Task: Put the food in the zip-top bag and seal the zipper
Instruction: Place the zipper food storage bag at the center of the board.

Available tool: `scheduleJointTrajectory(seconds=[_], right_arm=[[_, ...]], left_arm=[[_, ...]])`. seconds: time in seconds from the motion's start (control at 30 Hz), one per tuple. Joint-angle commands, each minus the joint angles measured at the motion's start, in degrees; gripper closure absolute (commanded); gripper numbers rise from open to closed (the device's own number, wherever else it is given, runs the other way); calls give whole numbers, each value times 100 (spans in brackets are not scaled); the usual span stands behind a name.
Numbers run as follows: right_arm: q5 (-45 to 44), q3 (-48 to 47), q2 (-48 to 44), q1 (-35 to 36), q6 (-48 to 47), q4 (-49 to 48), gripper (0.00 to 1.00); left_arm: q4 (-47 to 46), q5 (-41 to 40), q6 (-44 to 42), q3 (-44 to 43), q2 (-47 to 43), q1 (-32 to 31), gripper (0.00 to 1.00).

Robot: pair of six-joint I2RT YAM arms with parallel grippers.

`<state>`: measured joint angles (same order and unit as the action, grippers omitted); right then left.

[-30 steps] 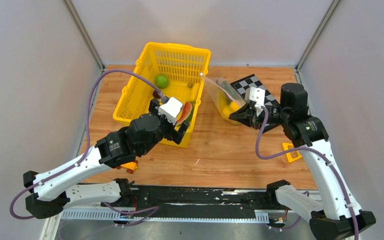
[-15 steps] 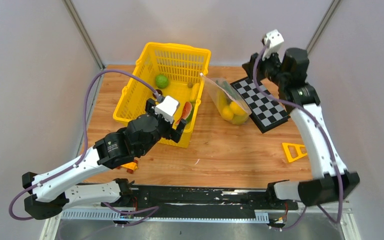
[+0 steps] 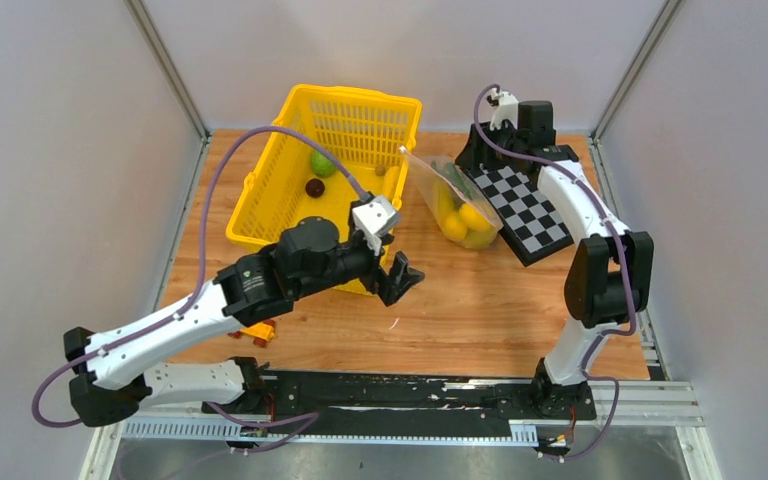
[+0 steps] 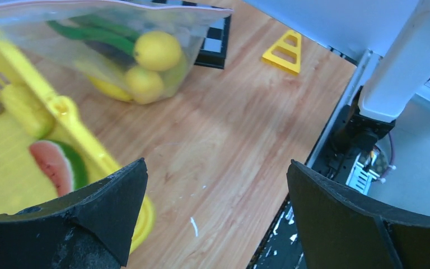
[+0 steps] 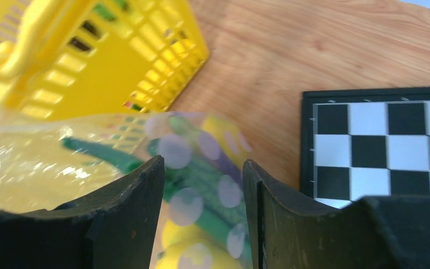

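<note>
The zip-top bag [image 3: 457,203] lies between the basket and the chequerboard, holding yellow lemons [image 4: 157,50] and long green pods [image 4: 98,32]. Its pink zipper [image 4: 145,4] runs along the upper edge. A watermelon slice [image 4: 56,163], a green ball [image 3: 322,163] and a dark ball [image 3: 314,187] lie in the yellow basket [image 3: 360,110]. My left gripper [image 3: 400,276] hangs open and empty over bare wood just right of the basket's near corner. My right gripper [image 3: 466,160] is at the bag's far end, jaws apart, with the printed bag film [image 5: 201,140] showing between its fingers.
A chequerboard [image 3: 526,210] lies right of the bag. A yellow triangle piece [image 4: 283,50] sits on the wood in front of it, to the right. An orange toy car [image 3: 260,331] peeks out under my left arm. Grey walls close in the table on three sides.
My right arm swung from the bag's near side up and round to its far end, and its jaws opened. My left gripper moved off the basket's edge, right and nearer, over the table.
</note>
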<state>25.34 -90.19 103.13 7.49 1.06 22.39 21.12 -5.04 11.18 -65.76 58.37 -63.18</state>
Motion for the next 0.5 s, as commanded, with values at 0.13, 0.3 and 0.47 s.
scheduleJointTrajectory(seconds=[0.13, 0.3, 0.47], right_arm=[[1511, 1070, -779, 376, -1205, 380, 45], [1782, 1805, -1279, 384, -1689, 612, 46], [2348, 1654, -1427, 473, -2081, 1161, 47]], left_arm=[[45, 60, 209, 7, 755, 7, 0], [504, -1027, 350, 232, 985, 7, 5], [604, -1911, 598, 726, 499, 7, 15]])
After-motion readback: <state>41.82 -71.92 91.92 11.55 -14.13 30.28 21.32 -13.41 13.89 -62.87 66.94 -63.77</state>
